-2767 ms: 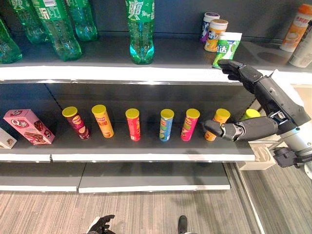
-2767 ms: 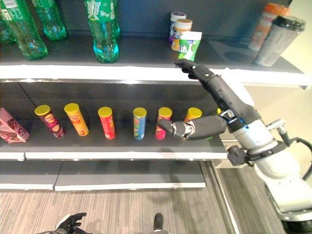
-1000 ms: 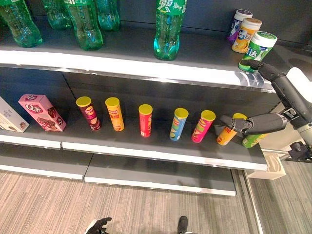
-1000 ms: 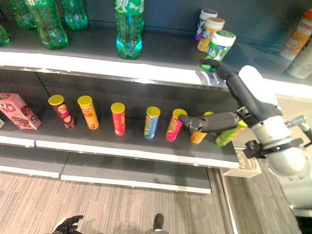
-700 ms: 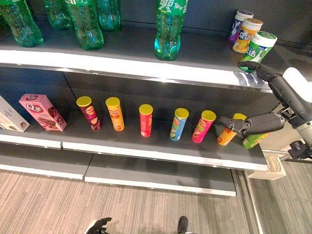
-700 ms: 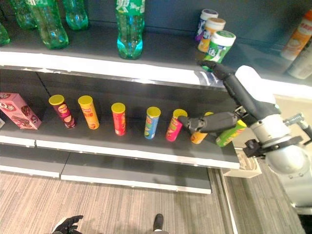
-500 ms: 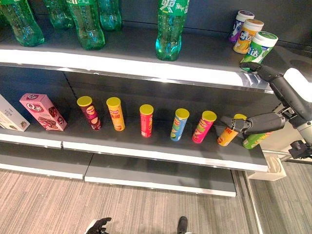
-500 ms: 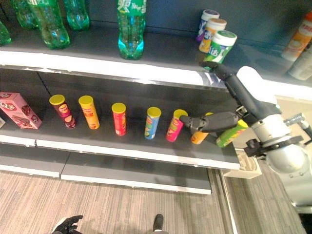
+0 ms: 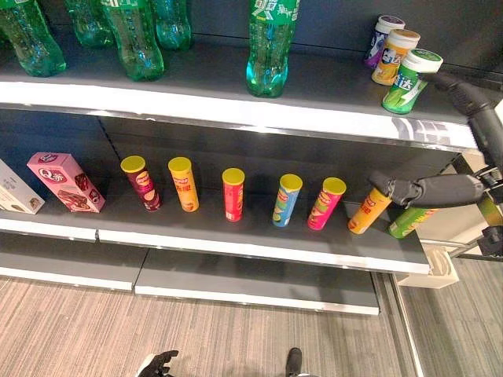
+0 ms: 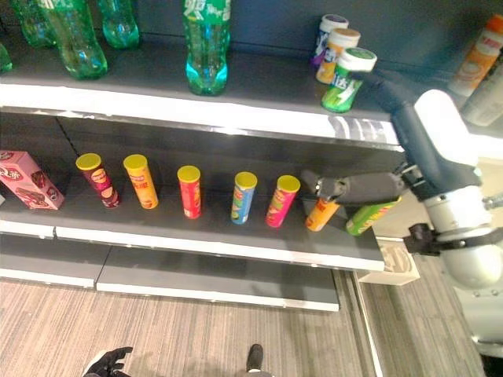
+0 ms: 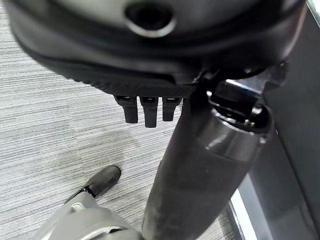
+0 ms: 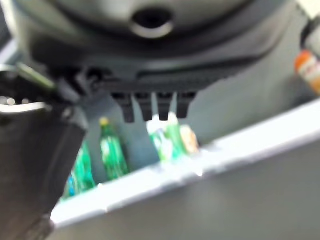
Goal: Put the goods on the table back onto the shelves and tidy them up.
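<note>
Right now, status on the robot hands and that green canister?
Right robot hand open, fingers beside tilted green canister on top shelf. Left robot hand open, hanging low. Orange canister close behind it; thumb fronts orange chip can.

Head stereo pair looked down and forward at dark metal three-tier shelf (image 9: pixel 236 118) from moderate distance; both eyes shared row of yellow-lidded cardboard snack tubes (image 9: pixel 233 194) and green plastic bottles (image 10: pixel 203 41) (right eye offset slightly). Left wrist camera faced down along own hand, close, at grey striped carpet floor (image 11: pixel 45 125). Right wrist camera faced shelf edge, close.
</note>
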